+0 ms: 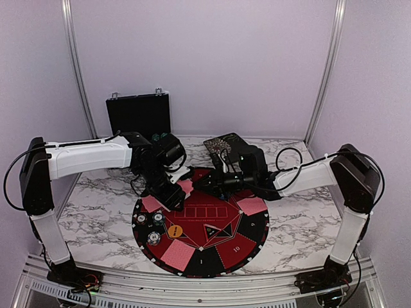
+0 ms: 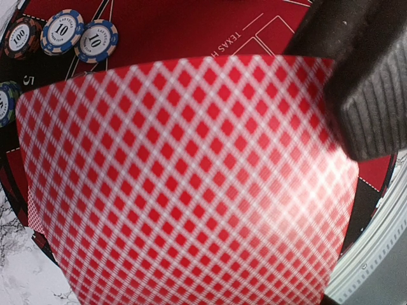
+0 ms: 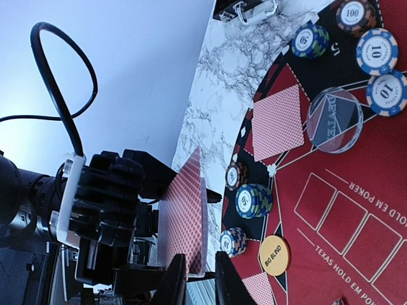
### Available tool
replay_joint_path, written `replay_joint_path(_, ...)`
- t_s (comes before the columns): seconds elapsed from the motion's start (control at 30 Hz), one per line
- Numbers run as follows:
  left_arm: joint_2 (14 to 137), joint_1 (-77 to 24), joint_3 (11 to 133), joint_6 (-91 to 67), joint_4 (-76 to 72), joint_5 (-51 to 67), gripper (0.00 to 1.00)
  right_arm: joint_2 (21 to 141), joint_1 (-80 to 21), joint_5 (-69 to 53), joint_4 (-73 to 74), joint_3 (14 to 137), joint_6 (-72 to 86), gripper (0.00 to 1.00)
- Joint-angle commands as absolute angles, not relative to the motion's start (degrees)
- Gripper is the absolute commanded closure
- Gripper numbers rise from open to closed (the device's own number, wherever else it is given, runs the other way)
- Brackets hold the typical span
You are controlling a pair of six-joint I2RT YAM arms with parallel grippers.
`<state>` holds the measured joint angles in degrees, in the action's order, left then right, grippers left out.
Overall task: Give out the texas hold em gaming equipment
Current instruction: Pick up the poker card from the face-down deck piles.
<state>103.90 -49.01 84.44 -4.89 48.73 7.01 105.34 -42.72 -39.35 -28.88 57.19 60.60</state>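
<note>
Lavender walls, marble table [image 1: 96,212]. Round red-n-black mat [image 1: 218,256] lies at near-centre of the table, and a black case [image 1: 138,114] stands upright at the back wall.

L gripper [image 1: 172,192] is over the mat's far-left part, clamped on a deck of red-backed cards [image 2: 184,184]. Deck is held roughly flat, off the mat, and its diamond pattern fills the L wrist view.

R gripper [image 3: 200,283] faces it from the right w/ fingers a narrow gap apart. Deck's edge sits right at that gap; can't tell if it touches.

Three face-down cards lie flat on the mat: far left [image 1: 152,204], right [image 1: 252,205], near [image 1: 176,255].

Chips [image 1: 154,239] sit in small groups on the mat's left side, some marked 10 and 100. Clear dealer disc [image 3: 335,121] is just beside a flat card. Orange big-blind disc [image 3: 275,255] is left of mat centre.
</note>
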Motion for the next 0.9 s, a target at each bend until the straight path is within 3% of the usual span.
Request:
replay_joint_path(0.0, 101.9, -48.8, 84.2, -4.3, 49.7, 6.4, 0.61, 105.0, -42.7, -38.4, -27.7, 59.7, 59.3, 0.86)
replay_joint_path(0.4, 101.8, -48.7, 84.1, -4.2, 49.7, 6.1, 0.61, 104.5, -42.7, -38.2, -27.3, 60.1, 59.1, 1.0)
replay_joint_path(0.87, 101.3, -48.6, 83.6, -4.1, 49.7, 5.6, 0.63, 102.8, -42.1, -38.0, -27.9, 58.7, 59.9, 1.0)
